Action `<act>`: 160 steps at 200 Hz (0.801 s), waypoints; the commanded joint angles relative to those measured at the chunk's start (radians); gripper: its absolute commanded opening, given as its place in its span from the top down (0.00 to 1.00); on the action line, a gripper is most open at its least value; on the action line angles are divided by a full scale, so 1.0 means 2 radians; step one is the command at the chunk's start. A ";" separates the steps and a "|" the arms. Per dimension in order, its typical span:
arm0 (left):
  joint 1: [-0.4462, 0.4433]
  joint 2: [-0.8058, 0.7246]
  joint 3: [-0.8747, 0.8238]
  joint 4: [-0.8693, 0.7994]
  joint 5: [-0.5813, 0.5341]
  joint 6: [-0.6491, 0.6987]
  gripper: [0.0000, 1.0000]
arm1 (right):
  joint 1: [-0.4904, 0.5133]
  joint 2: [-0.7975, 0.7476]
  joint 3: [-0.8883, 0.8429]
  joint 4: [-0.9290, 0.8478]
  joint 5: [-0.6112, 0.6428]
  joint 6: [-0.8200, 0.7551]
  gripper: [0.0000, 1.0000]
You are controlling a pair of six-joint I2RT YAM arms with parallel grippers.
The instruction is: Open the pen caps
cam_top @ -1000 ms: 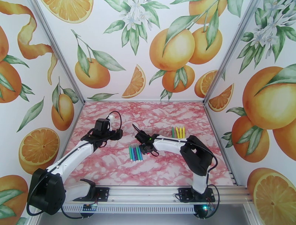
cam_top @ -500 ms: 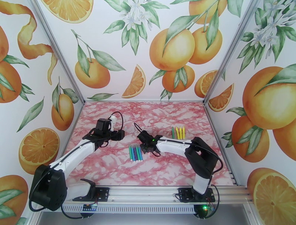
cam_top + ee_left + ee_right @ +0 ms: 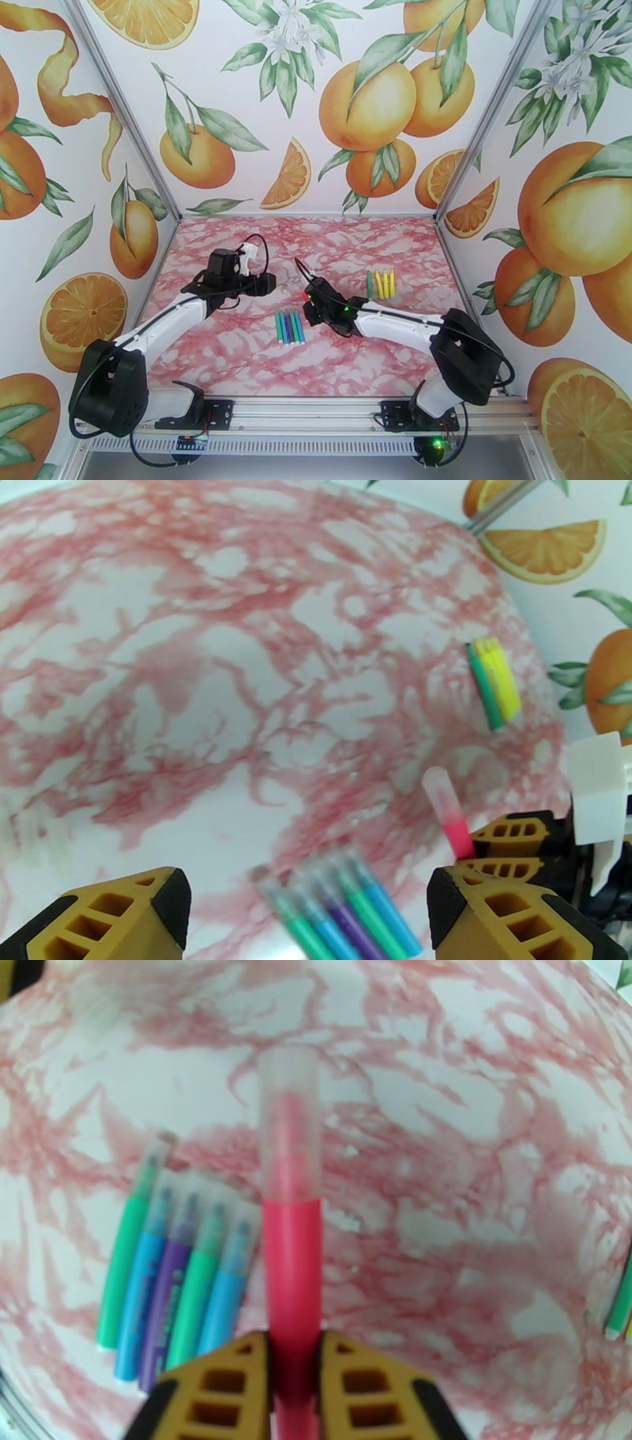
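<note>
I had bare table across the far half, open to either arm. The row of five pens lay in the middle lane, with the green and yellow pens further right. The red pen jutting from the right gripper narrowed the gap to the left gripper.

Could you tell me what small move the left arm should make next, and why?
Probably shift the left gripper until the cap of the pink pen sits between its open jaws. The right gripper is shut on the pen's barrel, the cap is on and points free, and it lies off to one side of the left jaws.
</note>
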 commanded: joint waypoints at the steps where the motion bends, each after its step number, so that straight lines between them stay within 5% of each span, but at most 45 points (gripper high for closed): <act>1: 0.003 0.015 0.023 0.044 0.065 -0.021 0.18 | 0.000 -0.025 -0.015 0.046 -0.013 -0.010 0.82; 160: -0.040 0.077 0.068 0.102 0.177 -0.079 0.29 | 0.000 -0.058 -0.028 0.116 -0.059 -0.026 0.82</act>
